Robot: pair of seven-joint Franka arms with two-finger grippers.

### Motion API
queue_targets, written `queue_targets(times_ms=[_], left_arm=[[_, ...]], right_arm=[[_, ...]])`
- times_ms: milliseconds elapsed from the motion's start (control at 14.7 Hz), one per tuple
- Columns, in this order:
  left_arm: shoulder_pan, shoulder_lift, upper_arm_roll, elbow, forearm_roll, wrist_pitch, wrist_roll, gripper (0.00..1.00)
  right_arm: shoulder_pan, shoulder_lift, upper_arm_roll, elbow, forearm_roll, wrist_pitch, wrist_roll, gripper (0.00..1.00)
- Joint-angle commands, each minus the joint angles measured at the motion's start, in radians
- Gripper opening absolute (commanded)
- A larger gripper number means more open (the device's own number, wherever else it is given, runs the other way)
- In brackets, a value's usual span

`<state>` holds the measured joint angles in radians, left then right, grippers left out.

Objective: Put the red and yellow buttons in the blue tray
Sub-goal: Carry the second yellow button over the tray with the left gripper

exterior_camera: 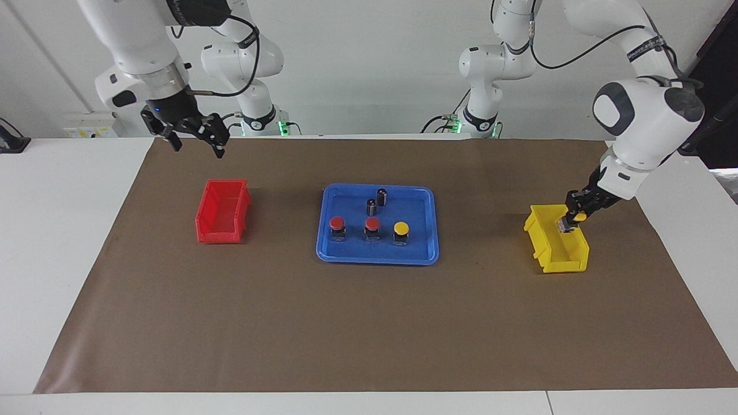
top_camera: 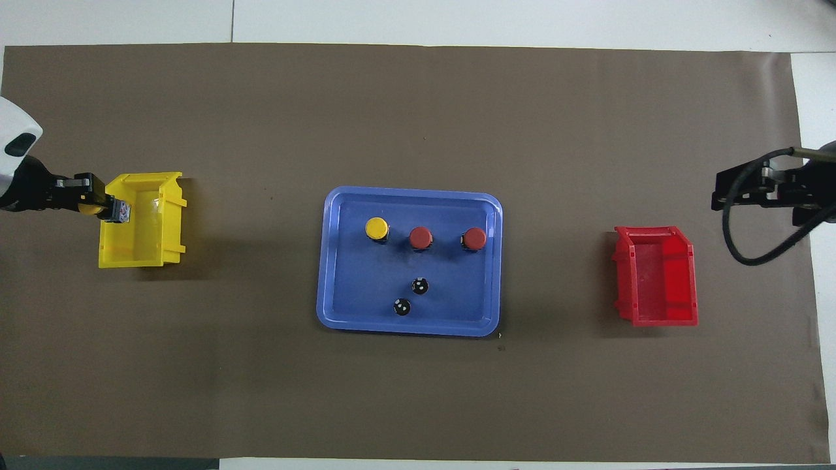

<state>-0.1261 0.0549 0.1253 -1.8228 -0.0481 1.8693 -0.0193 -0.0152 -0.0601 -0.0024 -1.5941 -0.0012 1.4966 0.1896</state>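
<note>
The blue tray [exterior_camera: 377,256] sits mid-counter on the brown paper and serves as the reference for everything else. Inside it stand three of the buttons: two red buttons [exterior_camera: 337,225] [exterior_camera: 372,225] and one yellow button [exterior_camera: 400,229] in a row along the part of the tray farther from the robots. Two dark cylinders [exterior_camera: 381,196] stand in the tray nearer the robots.

The last yellow button [exterior_camera: 571,222] is well apart from the tray, toward the left arm's end of the counter, gripped in the closed jaws of the left gripper [exterior_camera: 575,218] over the rim of the yellow bin [exterior_camera: 556,253]. It looks tilted, cap outward.

The right gripper [exterior_camera: 193,137] is moving with jaws open, in the air on the right arm's side of the tray, above the counter near the red bin [exterior_camera: 222,230].

The button likely handles as a light, rigid piece: hard plastic cap, black-and-silver body. The round cap is probably smooth and slippery, so the squarer body is the better place to hold. Set down tilted, it could topple or knock its neighbours.
</note>
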Motion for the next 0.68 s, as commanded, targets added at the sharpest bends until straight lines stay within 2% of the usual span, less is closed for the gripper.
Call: queue_targets(times_ms=[0,136,272,408,612], left_arm=[[-0.195,0.025,0.001,0.002,0.011,0.019,-0.25,0.02],[-0.321,0.026,0.001,-0.035,0.011,0.085,-0.403,0.01],[-0.43,0.033,-0.001,-0.102,0.011,0.202,-0.526,0.01],[-0.499,0.04,-0.003,-0.145,0.008,0.273,-0.586,0.01],[-0.57,0.091,-0.003,-0.173,0.004,0.379,-0.663,0.01]], right_arm=[[-0.064,0.0,0.015,-0.02,0.0,0.016,-0.09,1.0],[-0.071,-0.004,0.013,-0.035,-0.003,0.024,-0.151,1.0],[-0.075,-0.01,0.013,-0.03,-0.003,-0.002,-0.163,1.0],[-0.092,-0.01,0.013,-0.026,-0.005,-0.012,-0.179,1.0],[-0.097,-0.011,0.012,-0.024,-0.008,-0.024,-0.228,1.0]])
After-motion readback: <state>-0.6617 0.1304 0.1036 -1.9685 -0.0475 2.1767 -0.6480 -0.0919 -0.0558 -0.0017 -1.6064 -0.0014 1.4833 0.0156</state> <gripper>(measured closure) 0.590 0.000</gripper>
